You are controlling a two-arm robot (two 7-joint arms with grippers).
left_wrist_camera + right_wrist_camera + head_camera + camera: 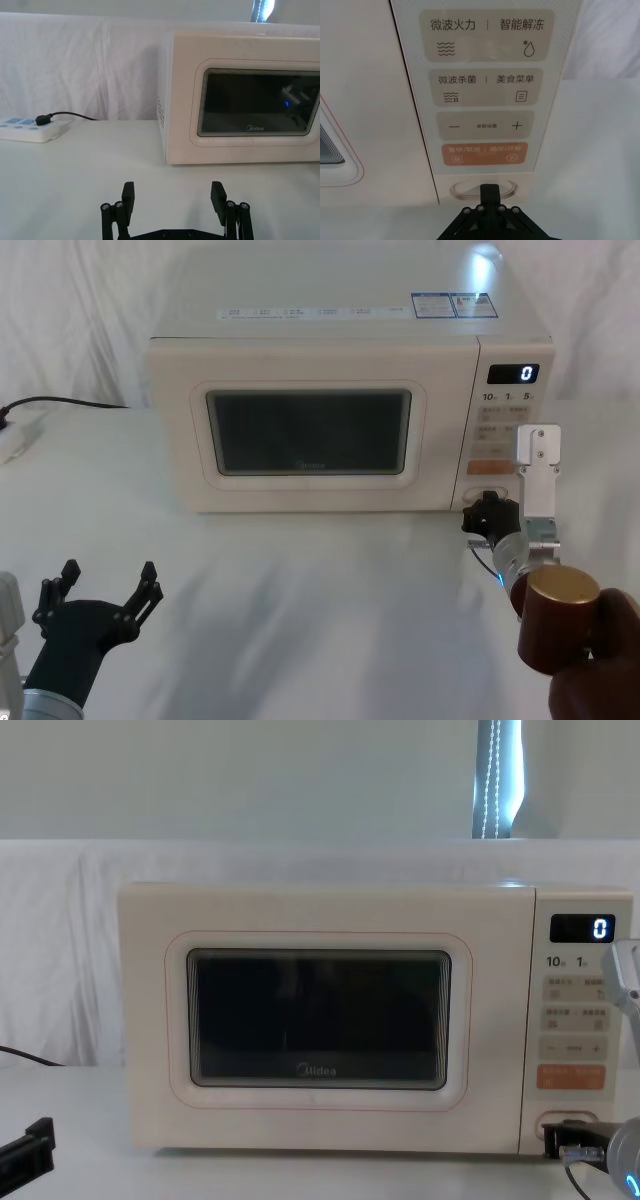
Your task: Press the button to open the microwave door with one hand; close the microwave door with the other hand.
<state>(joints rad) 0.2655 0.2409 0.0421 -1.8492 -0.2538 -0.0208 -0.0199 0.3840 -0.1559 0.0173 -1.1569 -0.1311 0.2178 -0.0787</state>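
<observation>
Now right gripper (489, 196) touching button (465, 189) — long axis horizontal.

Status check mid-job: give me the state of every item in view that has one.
microwave door: closed, flush with the front.
button: right gripper's tip on it.
right gripper: shut, at the button.
left gripper: open, hanging low over the table in front, away from the microwave.
display: lit, shows 0.

Head looks down, chest level, both facing the microwave door (310, 435).

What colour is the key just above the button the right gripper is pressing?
Orange, with pale printed characters; clearest in the right wrist view, directly above the button.
</observation>
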